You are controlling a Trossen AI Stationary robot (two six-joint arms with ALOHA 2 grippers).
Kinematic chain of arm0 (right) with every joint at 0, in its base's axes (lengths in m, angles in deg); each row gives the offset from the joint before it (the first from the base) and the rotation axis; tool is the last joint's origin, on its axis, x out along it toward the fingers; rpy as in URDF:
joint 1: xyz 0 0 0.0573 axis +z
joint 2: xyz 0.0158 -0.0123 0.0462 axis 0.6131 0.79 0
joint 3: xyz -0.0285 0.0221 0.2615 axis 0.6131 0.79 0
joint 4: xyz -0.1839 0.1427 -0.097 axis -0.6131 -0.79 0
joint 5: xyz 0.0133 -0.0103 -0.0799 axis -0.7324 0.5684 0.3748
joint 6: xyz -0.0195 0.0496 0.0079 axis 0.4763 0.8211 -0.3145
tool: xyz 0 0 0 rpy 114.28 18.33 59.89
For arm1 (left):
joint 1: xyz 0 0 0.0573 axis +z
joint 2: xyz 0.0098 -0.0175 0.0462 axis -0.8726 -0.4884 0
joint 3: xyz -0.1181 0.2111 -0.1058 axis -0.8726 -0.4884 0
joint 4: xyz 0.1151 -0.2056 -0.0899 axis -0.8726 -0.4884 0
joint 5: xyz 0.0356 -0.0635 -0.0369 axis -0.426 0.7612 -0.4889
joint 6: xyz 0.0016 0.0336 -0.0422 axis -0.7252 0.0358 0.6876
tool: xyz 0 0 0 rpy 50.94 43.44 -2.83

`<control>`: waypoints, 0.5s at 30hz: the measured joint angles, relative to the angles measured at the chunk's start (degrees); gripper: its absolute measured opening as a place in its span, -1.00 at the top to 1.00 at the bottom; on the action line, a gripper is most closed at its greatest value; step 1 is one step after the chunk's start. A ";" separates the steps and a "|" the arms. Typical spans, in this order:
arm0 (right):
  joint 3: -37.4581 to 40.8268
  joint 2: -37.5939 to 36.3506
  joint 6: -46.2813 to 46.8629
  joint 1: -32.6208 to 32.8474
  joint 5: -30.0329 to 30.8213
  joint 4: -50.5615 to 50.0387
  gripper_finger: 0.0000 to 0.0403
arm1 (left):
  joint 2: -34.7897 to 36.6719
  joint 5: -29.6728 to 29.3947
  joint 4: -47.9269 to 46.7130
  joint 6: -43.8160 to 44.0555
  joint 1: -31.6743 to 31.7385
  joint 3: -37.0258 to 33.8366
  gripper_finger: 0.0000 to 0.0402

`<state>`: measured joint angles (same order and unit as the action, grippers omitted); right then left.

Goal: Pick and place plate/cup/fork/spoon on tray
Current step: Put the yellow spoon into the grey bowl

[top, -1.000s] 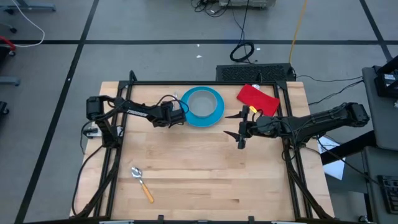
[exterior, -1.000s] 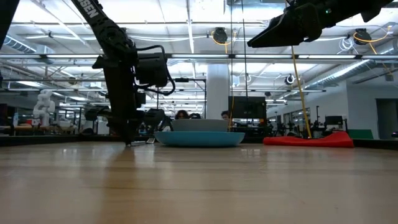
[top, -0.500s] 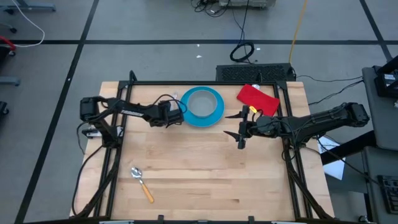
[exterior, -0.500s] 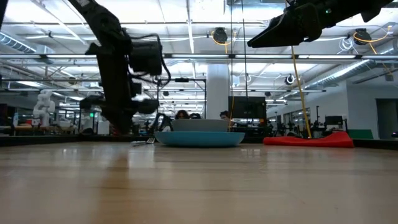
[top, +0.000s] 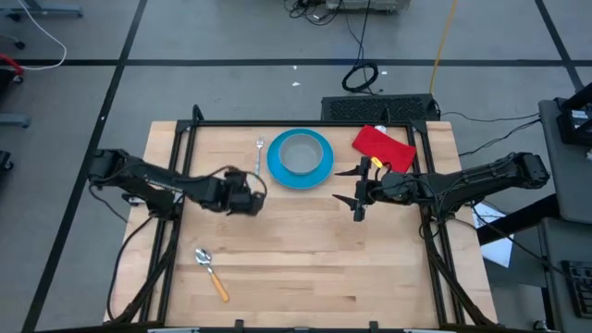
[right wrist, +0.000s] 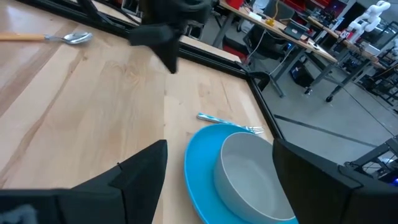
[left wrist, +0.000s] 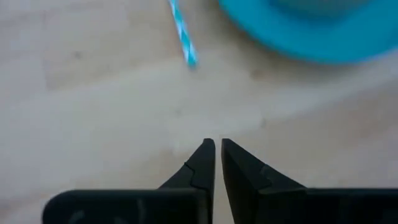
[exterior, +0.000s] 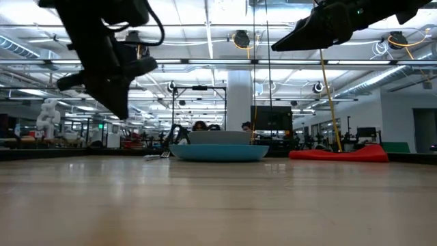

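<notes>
1. The left pincer [top: 248, 201] hangs above bare counter [top: 305, 259] with its tips pressed together and nothing between them; the fork [top: 260, 151] lies beyond it, just beside the plate [top: 319, 171].
2. The spoon [top: 210, 270] lies well behind the left pincer, toward the near edge. If it is the next thing to fetch, the pincer should spread before it goes down, straddle the orange handle across its width, and close only when low enough to catch it.
3. The right pincer [top: 358, 192] waits spread wide and empty, just to the side of the plate, which carries the cup [top: 299, 155].
4. The red cloth [top: 383, 148] lies beyond the right pincer.
5. No tray can be made out.
6. No readable writing or brand shows on these things.
</notes>
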<state>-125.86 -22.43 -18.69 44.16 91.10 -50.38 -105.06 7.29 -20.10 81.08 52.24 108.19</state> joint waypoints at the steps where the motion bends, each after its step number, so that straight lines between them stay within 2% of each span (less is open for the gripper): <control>1: -0.02 0.00 0.35 0.00 0.00 0.10 -0.38 | 0.02 0.76 -1.21 1.75 -1.54 0.02 0.83; 6: -0.02 0.00 1.82 0.00 -0.02 0.14 -0.38 | -0.20 2.53 -5.69 9.27 -8.33 2.33 0.83; 15: -0.02 0.00 6.61 0.01 -0.01 0.03 -0.38 | -0.41 2.86 -16.34 15.63 -16.16 9.19 0.83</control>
<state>-125.88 -22.43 -12.08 44.17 91.09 -50.35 -105.47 10.15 -36.44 96.71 36.07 117.38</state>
